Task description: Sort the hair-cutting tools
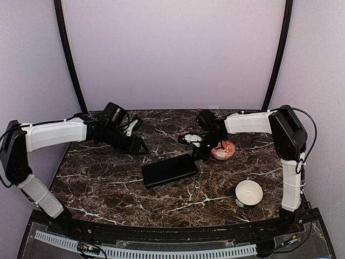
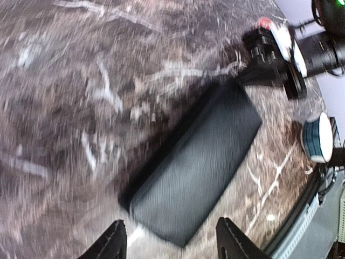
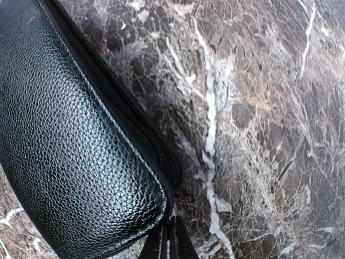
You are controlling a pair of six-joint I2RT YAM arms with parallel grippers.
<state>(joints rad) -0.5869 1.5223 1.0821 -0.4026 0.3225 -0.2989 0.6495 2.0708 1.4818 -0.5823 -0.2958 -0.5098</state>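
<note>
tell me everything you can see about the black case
The black case is a flat rectangular pouch with rounded corners. It is made of a grained, leather-look material, with a stitched edge and a zip along its side that appears closed. It lies flat and slanted near the middle of the marble table. The shut right gripper sits right at one corner, but whether it touches the case is unclear. The open left gripper hangs by the other end, apart from it.

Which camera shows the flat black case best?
The top external view: the whole black case shows sharp. The left wrist view has it whole but blurred; the right wrist view only one zippered end.
</note>
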